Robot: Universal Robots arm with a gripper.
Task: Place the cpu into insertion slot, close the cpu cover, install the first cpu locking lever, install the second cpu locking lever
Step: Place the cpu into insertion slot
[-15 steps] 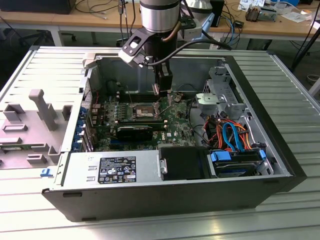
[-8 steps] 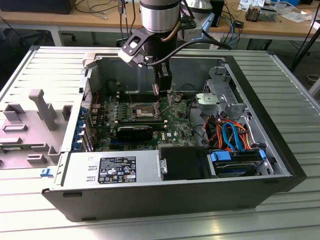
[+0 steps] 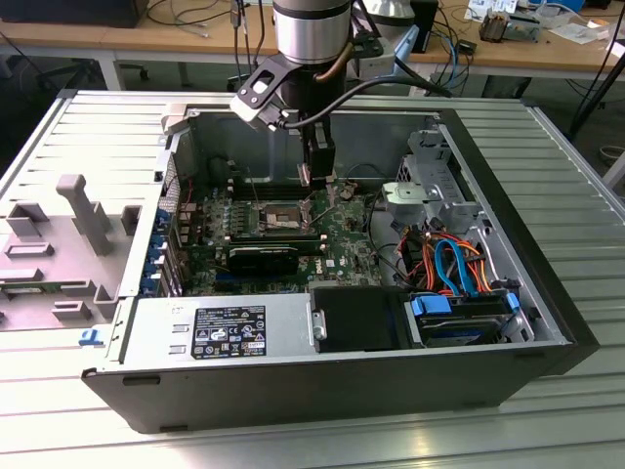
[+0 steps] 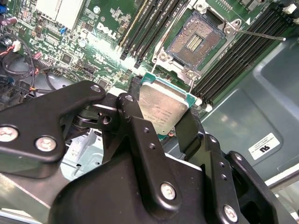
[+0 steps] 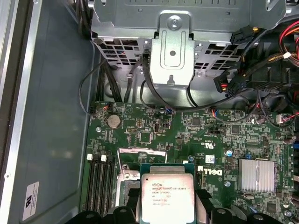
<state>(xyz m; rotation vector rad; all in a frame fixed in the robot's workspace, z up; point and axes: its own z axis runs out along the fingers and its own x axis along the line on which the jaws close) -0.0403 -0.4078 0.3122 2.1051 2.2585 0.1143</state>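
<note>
Our gripper [image 4: 160,115], clamped on the cpu [image 5: 167,196], hovers near the open slot [image 4: 194,39]; we should lower it level, corners matched.

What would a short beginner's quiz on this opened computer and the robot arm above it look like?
1. True or false: the cpu is already seated in the insertion slot.
2. What do the fingers grip? A: the cpu. B: a memory stick. C: a blue cable.
3. Fill in: the insertion slot sits, open and empty, on a ___ circuit board.
Key: 1 false; 2 A; 3 green.
</note>
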